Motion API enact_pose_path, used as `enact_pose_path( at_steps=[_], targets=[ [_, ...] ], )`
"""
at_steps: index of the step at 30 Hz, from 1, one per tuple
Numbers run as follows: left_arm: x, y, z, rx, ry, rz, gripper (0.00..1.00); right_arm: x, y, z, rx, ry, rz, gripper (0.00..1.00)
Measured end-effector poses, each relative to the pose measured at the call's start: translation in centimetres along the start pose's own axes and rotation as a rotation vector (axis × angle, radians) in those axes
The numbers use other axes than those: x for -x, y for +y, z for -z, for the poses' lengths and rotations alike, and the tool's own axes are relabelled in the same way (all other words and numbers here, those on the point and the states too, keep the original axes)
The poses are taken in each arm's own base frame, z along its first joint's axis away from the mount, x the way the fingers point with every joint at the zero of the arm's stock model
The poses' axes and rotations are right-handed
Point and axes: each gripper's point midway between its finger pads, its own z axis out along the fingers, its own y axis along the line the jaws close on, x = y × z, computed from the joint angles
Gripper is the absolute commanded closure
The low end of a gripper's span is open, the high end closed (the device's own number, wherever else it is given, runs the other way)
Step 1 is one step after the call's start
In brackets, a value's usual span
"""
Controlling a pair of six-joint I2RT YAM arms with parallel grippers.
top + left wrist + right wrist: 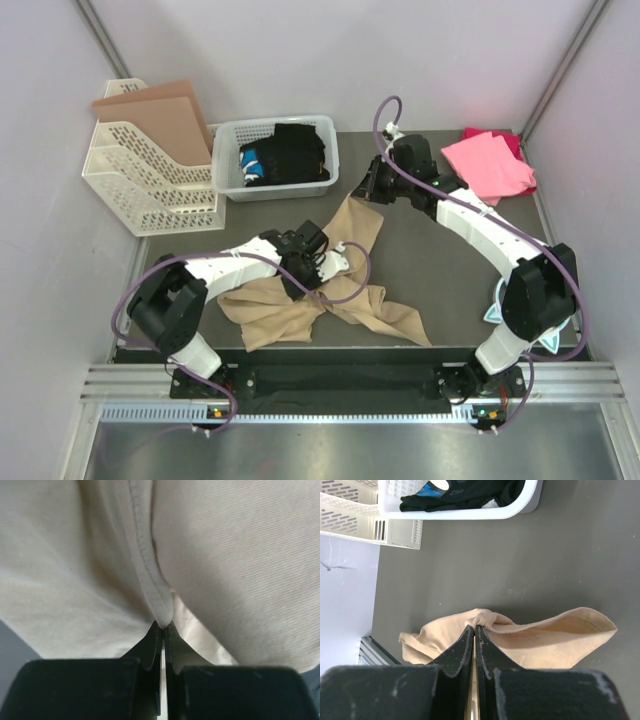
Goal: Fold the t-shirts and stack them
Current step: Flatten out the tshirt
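Two robot arms reach over a dark grey table (pixel 450 280). One large tan cloth t-shirt (pixel 290 315) lies crumpled at the middle of the table, toward the near edge. The left gripper (pixel 162 626) is pressed together on a stitched hem of this shirt, holding it only at the very fingertips. The right gripper (pixel 474 629), farther back and a little to the right, is also pressed together, pinching a bunched edge of the same shirt.

A bright pink t-shirt (pixel 487 165) lies at the far right corner on top of a darker magenta t-shirt (pixel 505 137), well apart from the tan one. At the far left stand a white plastic basket (pixel 280 190) of dark clothes and a white slotted file rack (pixel 150 200) holding a brown cardboard sheet (pixel 160 115).

The likely trouble is the left grip. With so little hem between the tips, a pull away from the other gripper could slip it free. The cloth is also twisted and bunched, so any fold made now would probably trap wrinkles.

Between the two grips, a band of tan cloth runs far to near, slanting from far right to near left. The rest spreads left to right along the near edge. Which end is the collar cannot be told, so the shirt's true long axis is unclear.
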Motion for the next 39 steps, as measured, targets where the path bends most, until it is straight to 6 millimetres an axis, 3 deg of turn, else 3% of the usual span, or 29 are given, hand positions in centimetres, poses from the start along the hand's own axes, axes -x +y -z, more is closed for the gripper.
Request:
enact_pose_path(
  at_steps=[3,6,10,13,14,15,17,18,21,24,29,33,37,39],
  targets=[
    [0.0,0.8,0.4,0.041,0.006,-0.006,1.00,0.0,0.1,0.0,0.004,0.002,0.000,1.00],
    [0.9,2.4,2.1,0.110,-0.006,-0.015,1.00,-0.1,0.1,0.0,0.006,0.004,0.001,1.00],
    [3.8,6.9,7.4,0.273,-0.118,-0.006,1.00,-0.2,0.3,0.1,0.016,0.010,0.004,1.00],
    [4.8,10.1,12.0,0.399,-0.202,0.017,1.00,-0.2,0.5,0.2,0.025,0.014,0.006,1.00],
    [4.7,10.8,12.9,0.426,-0.213,0.025,1.00,-0.2,0.5,0.2,0.029,0.016,0.008,0.97],
    [4.3,11.6,13.9,0.456,-0.222,0.034,1.00,-0.3,0.6,0.3,0.033,0.016,0.010,0.86],
    [3.0,13.0,15.1,0.499,-0.214,0.053,1.00,-0.3,0.7,0.3,0.037,0.018,0.016,0.82],
    [2.4,13.8,15.4,0.515,-0.203,0.061,1.00,-0.4,0.6,0.4,0.037,0.018,0.022,0.75],
    [-0.1,16.0,15.6,0.555,-0.160,0.097,1.00,-0.7,0.2,0.4,0.026,0.025,0.038,0.63],
    [-2.4,17.9,14.7,0.585,-0.091,0.121,1.00,-0.7,-0.3,0.4,0.004,0.020,0.057,0.64],
    [-5.1,20.6,11.4,0.596,0.012,0.148,1.00,-0.8,-1.2,0.9,-0.041,0.011,0.085,0.64],
    [-6.9,22.7,9.5,0.621,0.075,0.181,1.00,-1.1,-1.7,1.9,-0.065,0.004,0.096,0.58],
    [-7.9,22.7,8.9,0.624,0.094,0.194,0.99,-3.3,-3.1,3.6,-0.098,0.018,0.088,0.53],
    [-8.0,22.9,8.8,0.631,0.090,0.198,0.89,-5.4,-4.4,4.7,-0.127,0.043,0.076,0.53]
  ],
)
